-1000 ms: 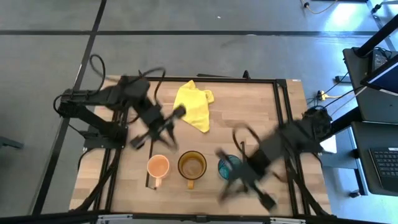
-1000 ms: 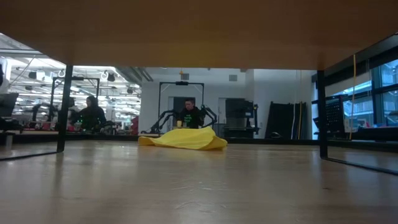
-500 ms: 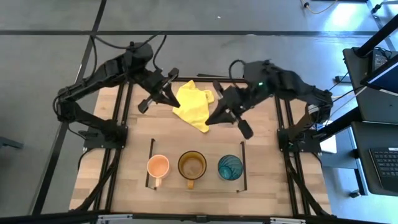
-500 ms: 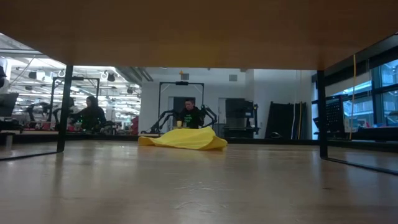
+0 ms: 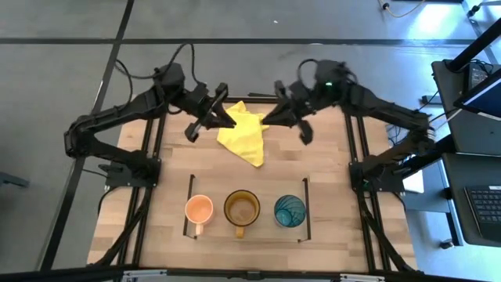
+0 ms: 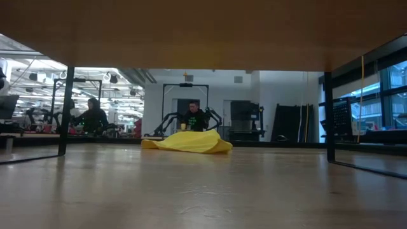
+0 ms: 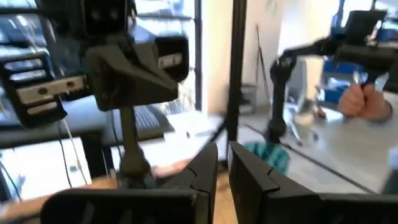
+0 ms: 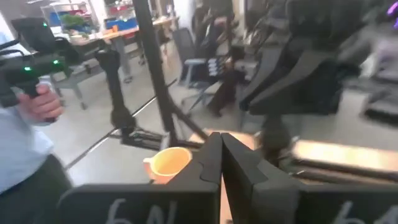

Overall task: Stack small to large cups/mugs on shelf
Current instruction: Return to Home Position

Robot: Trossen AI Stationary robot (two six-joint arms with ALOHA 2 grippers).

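Three vessels stand in a row on the light-wood shelf (image 5: 266, 229) near the table's front: a pale-orange mug (image 5: 199, 210) at left, an amber-brown mug (image 5: 242, 208) in the middle, and a teal ribbed tumbler (image 5: 290, 210) at right. My left gripper (image 5: 229, 121) is raised over the far part of the table, shut and empty, by the yellow cloth's left side. My right gripper (image 5: 268, 119) is raised by the cloth's right side, shut and empty. The left wrist view shows the tumbler (image 7: 268, 155) past the shut fingers (image 7: 222, 171). The right wrist view shows the orange mug (image 8: 168, 163).
A crumpled yellow cloth (image 5: 243, 131) lies on the far middle of the table, between the two grippers; it also shows in the low view (image 6: 188, 141). Thin black uprights (image 5: 190, 205) stand at the shelf's two short ends. A person's hand (image 8: 37, 99) holds a device beyond the table.
My left gripper has sunk slightly and gone from beside the shelf toward the table's far edge. My right gripper has swung from the near right, beside the teal tumbler, slightly down and toward the far edge, turning as it went. The three vessels have stayed in place.
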